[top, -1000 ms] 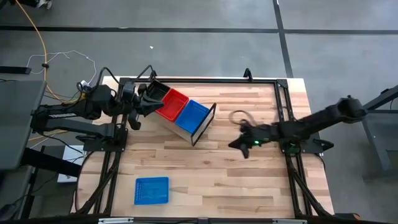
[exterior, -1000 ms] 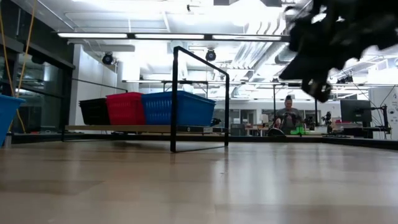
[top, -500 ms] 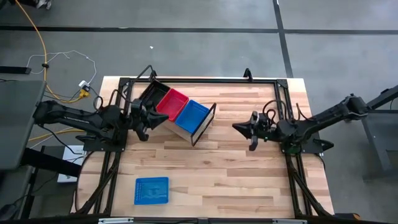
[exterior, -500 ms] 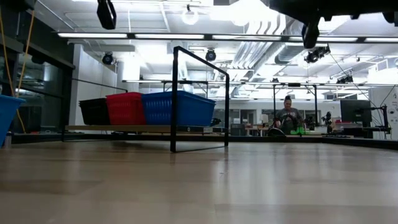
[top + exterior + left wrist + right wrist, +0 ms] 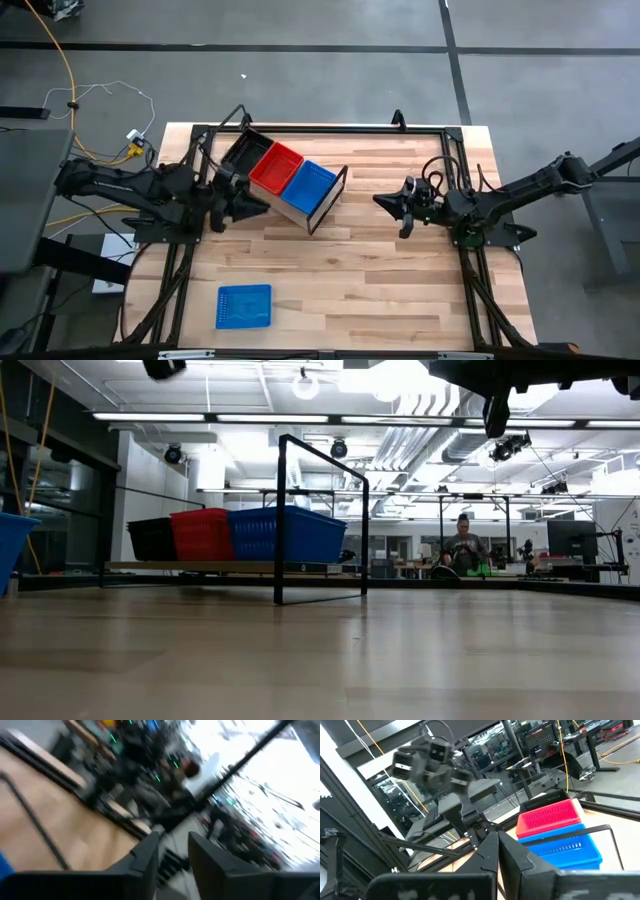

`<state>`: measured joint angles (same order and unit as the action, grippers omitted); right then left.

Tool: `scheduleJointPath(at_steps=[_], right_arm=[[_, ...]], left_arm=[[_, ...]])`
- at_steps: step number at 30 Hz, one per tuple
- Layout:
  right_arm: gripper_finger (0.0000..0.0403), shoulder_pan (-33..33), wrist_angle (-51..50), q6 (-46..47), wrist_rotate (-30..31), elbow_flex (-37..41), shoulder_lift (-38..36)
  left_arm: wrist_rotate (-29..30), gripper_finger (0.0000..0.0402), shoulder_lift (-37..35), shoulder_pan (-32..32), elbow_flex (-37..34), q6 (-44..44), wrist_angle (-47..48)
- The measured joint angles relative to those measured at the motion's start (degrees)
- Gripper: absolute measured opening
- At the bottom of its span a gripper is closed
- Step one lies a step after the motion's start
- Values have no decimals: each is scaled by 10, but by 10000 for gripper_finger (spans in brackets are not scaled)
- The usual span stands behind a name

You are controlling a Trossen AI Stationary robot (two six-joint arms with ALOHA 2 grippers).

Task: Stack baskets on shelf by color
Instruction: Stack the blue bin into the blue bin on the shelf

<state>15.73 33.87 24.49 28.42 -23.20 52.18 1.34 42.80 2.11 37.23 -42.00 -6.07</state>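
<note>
The shelf (image 5: 297, 212) lies aslant at the table's far middle, its black frame (image 5: 322, 520) at the right end. On it stand a black basket (image 5: 240, 150), a red basket (image 5: 277, 167) and a blue basket (image 5: 311, 181) in a row, also showing in the low view as black (image 5: 152, 538), red (image 5: 203, 533) and blue (image 5: 285, 532). A loose blue basket (image 5: 244, 306) rests flat near the table's near left corner. My left gripper (image 5: 256, 207) hovers beside the shelf's near side, fingers slightly apart (image 5: 173, 840). My right gripper (image 5: 381, 201) hangs shut (image 5: 498, 840) right of the shelf, pointing at it.
Bare wood stretches between the shelf and the loose blue basket, and along the near edge. Black arm mounts stand at the table's left (image 5: 175, 215) and right (image 5: 470, 235) sides. A person (image 5: 463, 545) sits far behind the table. Cables lie on the floor at left.
My left gripper has drawn back from the black basket at the shelf's left end, moving toward the near edge and down. My right arm has pulled back toward the table's right edge and risen to the top of the low view. The baskets have stayed in place.
</note>
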Motion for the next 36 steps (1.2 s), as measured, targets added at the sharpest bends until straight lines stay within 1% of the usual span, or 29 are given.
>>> scheduleJointPath(at_steps=[3, 5, 7, 10, 13, 16, 19, 22, 23, 24, 26, 32, 36], right_arm=[[0, 0, -2, 10, 0, 0, 0], [0, 0, -4, 24, -7, 0, 0], [0, 0, -7, 30, -20, 0, 0], [0, 0, -15, 31, -28, 0, 0], [0, 0, -17, 31, -28, 0, 0], [0, 0, -20, 31, -28, 0, 0], [0, 0, -25, 29, -27, 0, 0], [0, 0, -38, 31, -27, 0, 0], [0, 0, -42, 31, -27, 0, 0], [0, 0, -47, 31, -27, 0, 0], [0, 0, -55, 31, -27, 0, 0], [0, 0, -56, 32, -26, 0, 0], [0, 0, -57, 39, -26, 0, 0]], left_arm=[[-23, 129, 7, 43, 38, -42, 73], [-26, 151, 10, 85, 46, -85, 112], [-18, 168, 16, 135, 46, -139, 149], [13, 183, 32, 223, 46, -228, 245], [60, 188, 58, 319, 45, -353, 345], [105, 188, 90, 406, 45, -505, 407], [145, 189, 126, 480, 45, -659, 430], [166, 189, 168, 533, 45, -803, 437], [167, 189, 183, 546, 45, -838, 438], [161, 189, 198, 554, 45, -852, 437], [132, 189, 232, 558, 45, -859, 423], [56, 189, 320, 539, 45, -873, 414], [49, 189, 348, 529, 46, -880, 411]])
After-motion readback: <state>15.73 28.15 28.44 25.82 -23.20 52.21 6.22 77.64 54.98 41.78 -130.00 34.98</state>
